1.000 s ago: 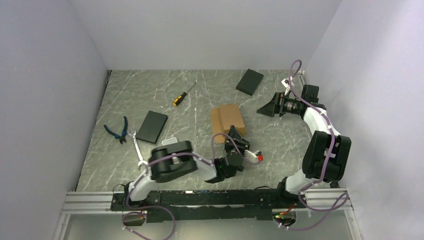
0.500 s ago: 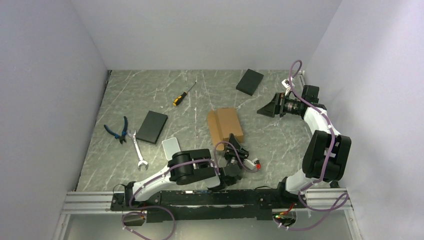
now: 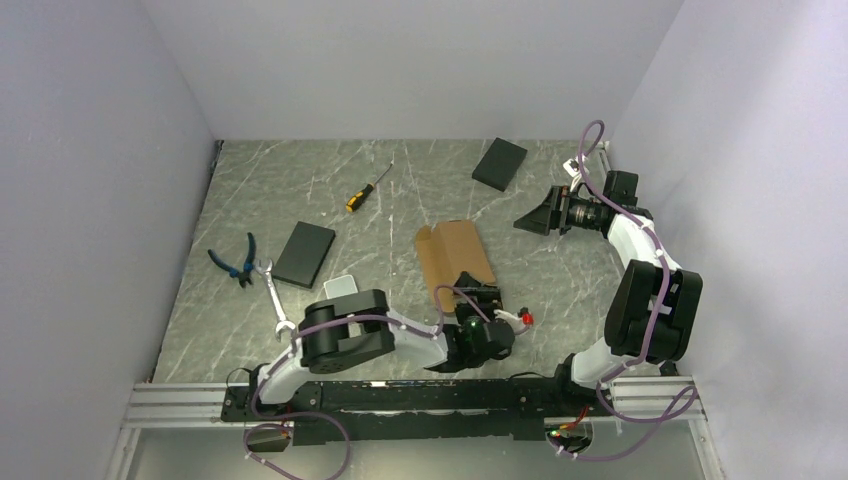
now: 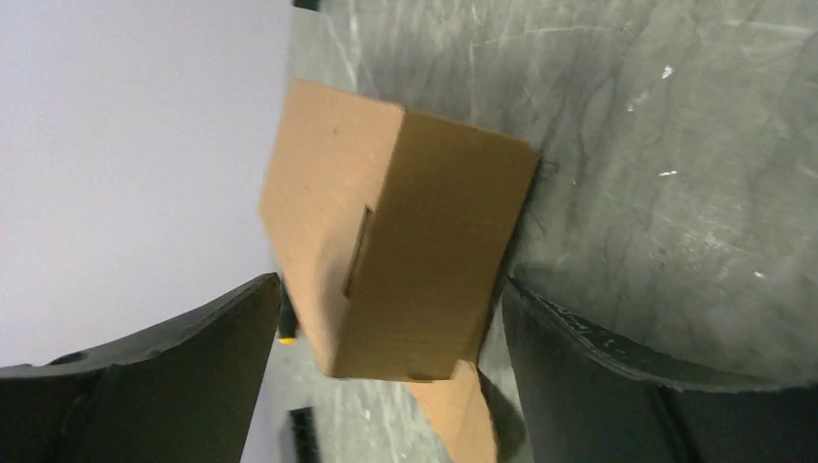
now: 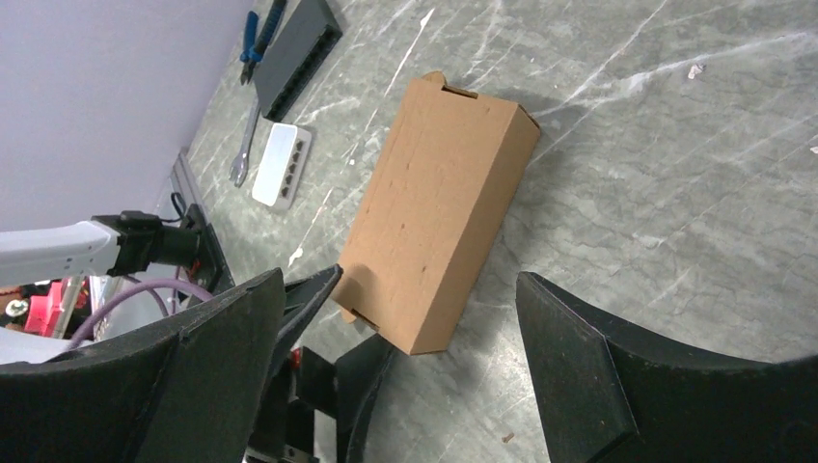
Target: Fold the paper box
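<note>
The paper box (image 3: 455, 255) could be pushed sideways or squashed if the left claw (image 4: 388, 289) is shut too fast, because only the near end of the box is reached. The left claw is spread wide. The box end is seen between its fingers, but it is not pinched. The right claw (image 3: 532, 218) is spread wide too, and nothing is held. The box is laid flat well in front of it.

Table (image 3: 560, 290) to the right of the box (image 3: 455, 250) is wide open, but on its left a black slab (image 3: 304, 254) and a small grey tin (image 3: 340, 287) sit close, and the left arm (image 3: 345, 330) crowds the near end.
</note>
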You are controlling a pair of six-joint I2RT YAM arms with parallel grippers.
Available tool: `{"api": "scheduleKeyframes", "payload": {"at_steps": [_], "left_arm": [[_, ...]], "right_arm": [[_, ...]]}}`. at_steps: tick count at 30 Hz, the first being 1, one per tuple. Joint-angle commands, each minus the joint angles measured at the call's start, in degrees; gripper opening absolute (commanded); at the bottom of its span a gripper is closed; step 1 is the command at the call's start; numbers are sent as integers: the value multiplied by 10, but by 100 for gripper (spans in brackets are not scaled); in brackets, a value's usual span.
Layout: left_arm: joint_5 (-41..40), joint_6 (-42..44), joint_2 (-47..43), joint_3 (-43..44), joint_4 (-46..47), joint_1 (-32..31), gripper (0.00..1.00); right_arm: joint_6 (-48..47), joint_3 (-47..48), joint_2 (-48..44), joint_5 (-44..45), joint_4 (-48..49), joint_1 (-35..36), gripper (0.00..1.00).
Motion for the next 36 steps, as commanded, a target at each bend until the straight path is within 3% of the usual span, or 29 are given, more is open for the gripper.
{"api": "scheduleKeyframes", "payload": {"at_steps": [1,10,17,22,25,28,29,30,34,36], "left_arm": [[93,-359,-55,38,-398,4,93],[245,-540,-131,93,-576,31,96],[388,-590,-283,9,-522,60,93],[488,-645,-403,-76,-453,133,86],[573,-716,-470,-153,-388,213,69],[605,-788,-508,-212,-333,286,56],[605,-810,-510,-218,-324,306,44],[602,-831,-507,-219,-326,322,33],[619,-876,-458,-196,-317,379,10],[635,-896,-421,-183,-301,407,0]], "right_arm": [[-15,12,-7,-15,7,-4,93],[-16,11,-5,-10,7,-4,93],[-44,23,5,25,-20,14,93],[-69,24,0,59,-32,44,94],[-82,27,2,81,-37,70,94],[-84,31,16,100,-40,101,91],[-83,33,20,108,-41,112,90],[-83,34,26,117,-41,123,89],[-60,39,47,155,-19,151,84],[-41,42,60,180,-4,160,76]]}}
